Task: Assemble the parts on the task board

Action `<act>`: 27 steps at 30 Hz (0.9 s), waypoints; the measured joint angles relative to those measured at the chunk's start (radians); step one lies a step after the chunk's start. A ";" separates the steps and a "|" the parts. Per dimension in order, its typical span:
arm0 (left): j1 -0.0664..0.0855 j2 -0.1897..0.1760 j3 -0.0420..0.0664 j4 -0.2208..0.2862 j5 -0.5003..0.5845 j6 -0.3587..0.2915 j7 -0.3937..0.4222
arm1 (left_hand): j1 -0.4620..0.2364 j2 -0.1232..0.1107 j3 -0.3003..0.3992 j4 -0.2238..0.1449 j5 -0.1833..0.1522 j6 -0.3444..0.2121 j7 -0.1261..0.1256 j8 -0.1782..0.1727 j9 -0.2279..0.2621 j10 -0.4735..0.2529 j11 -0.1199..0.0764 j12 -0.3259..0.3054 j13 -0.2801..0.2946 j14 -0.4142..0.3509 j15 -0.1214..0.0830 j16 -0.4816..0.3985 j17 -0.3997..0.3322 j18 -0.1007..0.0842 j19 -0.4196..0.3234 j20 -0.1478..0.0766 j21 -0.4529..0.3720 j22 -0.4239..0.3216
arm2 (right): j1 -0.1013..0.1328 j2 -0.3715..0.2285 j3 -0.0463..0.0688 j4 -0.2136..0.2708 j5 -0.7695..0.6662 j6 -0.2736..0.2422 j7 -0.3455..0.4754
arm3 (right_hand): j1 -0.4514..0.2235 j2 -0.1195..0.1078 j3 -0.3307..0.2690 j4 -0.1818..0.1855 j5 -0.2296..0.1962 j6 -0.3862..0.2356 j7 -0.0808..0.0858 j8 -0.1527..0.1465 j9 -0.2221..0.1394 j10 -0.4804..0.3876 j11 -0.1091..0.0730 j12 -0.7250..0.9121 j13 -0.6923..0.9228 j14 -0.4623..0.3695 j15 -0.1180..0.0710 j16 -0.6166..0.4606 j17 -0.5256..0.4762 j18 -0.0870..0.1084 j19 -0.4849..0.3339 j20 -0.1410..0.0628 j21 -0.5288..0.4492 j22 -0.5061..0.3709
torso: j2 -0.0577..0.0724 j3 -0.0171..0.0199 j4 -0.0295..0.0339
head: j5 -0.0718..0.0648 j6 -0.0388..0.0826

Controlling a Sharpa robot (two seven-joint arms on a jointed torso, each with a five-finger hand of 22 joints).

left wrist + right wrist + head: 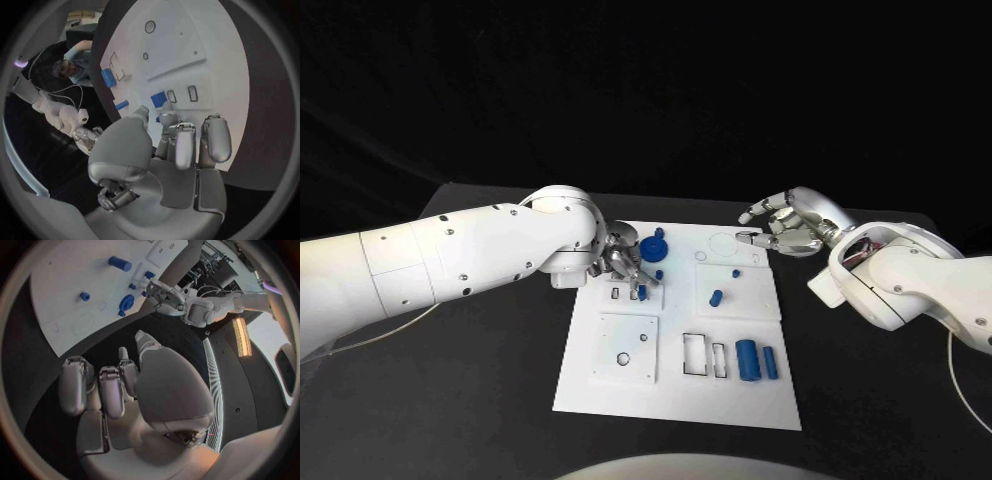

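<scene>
The white task board (pixel 678 395) lies mid-table. My left hand (pixel 620 262) hovers over its upper left, fingers side by side, tips right at a small blue part (pixel 643 292) (pixel 159 99) beside two narrow slots; a grip is unclear. My right hand (pixel 783 228) hangs over the board's upper right corner, fingers arched and apart, holding nothing. A blue disc (pixel 653 247) (pixel 125 304) sits near the top of the board, and a blue peg (pixel 715 297) in the middle. Two blue cylinders (pixel 759 358) lie at the lower right.
A rectangular frame cut-out (pixel 695 354) sits left of the cylinders, and a plate with a small hole (pixel 626 348) lies lower left. Black table (pixel 459 400) surrounds the board on all sides. My left forearm (pixel 459 255) spans the table's left part.
</scene>
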State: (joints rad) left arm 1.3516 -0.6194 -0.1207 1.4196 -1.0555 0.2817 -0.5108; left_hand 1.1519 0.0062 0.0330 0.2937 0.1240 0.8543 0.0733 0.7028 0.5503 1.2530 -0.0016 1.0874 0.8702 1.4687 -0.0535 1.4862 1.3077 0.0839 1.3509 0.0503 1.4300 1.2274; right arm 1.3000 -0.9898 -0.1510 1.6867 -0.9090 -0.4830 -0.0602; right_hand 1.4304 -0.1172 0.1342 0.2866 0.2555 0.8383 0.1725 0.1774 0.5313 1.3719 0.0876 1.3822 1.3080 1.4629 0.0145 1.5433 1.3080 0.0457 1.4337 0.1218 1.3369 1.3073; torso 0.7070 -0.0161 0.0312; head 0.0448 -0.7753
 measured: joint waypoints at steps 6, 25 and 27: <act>0.000 0.004 -0.001 -0.003 0.001 0.007 -0.001 | 0.006 0.006 0.000 0.000 0.004 0.000 0.000 0.004 0.003 0.000 0.000 0.000 0.000 0.000 0.000 0.004 0.000 0.000 0.004 0.004 0.000 0.003 | -0.001 0.003 0.000 -0.002 0.000 0.000 -0.001 | 0.000 0.000 0.000 0.000 0.000 0.000 0.000 0.000 0.000 0.000 0.000 0.000 0.000 0.000 0.000 0.000 0.000 0.000 0.000 0.000 0.000 0.000 | 0.001 0.0006 -0.0001 | 0.002 -0.002; -0.001 0.014 -0.001 -0.014 0.004 0.032 -0.005 | 0.034 0.019 0.000 0.000 0.007 -0.007 0.000 0.004 0.012 -0.004 0.004 0.004 0.001 0.000 0.000 0.004 0.000 0.000 0.004 0.004 0.001 0.006 | -0.001 0.002 -0.001 -0.004 0.000 0.000 -0.003 | 0.000 0.000 0.000 0.000 0.006 0.000 0.000 0.000 0.000 0.000 0.000 0.000 0.000 0.000 0.000 0.000 0.000 0.000 0.000 0.000 0.000 0.001 | 0.001 0.0005 -0.0001 | 0.001 -0.012; -0.001 0.016 -0.001 -0.016 0.005 0.034 -0.005 | 0.037 0.016 0.003 -0.003 0.007 -0.007 0.000 0.004 0.013 -0.006 0.001 0.004 0.001 0.000 0.000 0.004 0.000 0.000 0.004 0.004 0.004 0.007 | -0.002 0.003 -0.001 -0.004 0.000 0.000 -0.003 | 0.000 0.000 0.000 0.000 0.006 0.000 0.000 0.000 0.000 0.000 0.000 0.000 0.000 0.000 0.000 0.000 0.000 0.000 0.000 0.000 0.000 0.001 | 0.001 0.0006 0.0000 | 0.001 -0.013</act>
State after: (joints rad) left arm 1.3503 -0.6037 -0.1220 1.4036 -1.0501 0.3156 -0.5162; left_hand 1.1887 0.0219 0.0361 0.2907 0.1314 0.8472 0.0734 0.7063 0.5638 1.2466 -0.0003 1.0914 0.8714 1.4686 -0.0534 1.4901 1.3075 0.0840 1.3544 0.0539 1.4339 1.2345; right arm 1.2984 -0.9868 -0.1517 1.6828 -0.9093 -0.4829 -0.0629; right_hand 1.4305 -0.1172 0.1342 0.2866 0.2615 0.8384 0.1725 0.1774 0.5313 1.3720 0.0876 1.3822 1.3077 1.4629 0.0145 1.5433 1.3077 0.0456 1.4337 0.1219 1.3369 1.3079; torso 0.7079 -0.0155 0.0312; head 0.0456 -0.7883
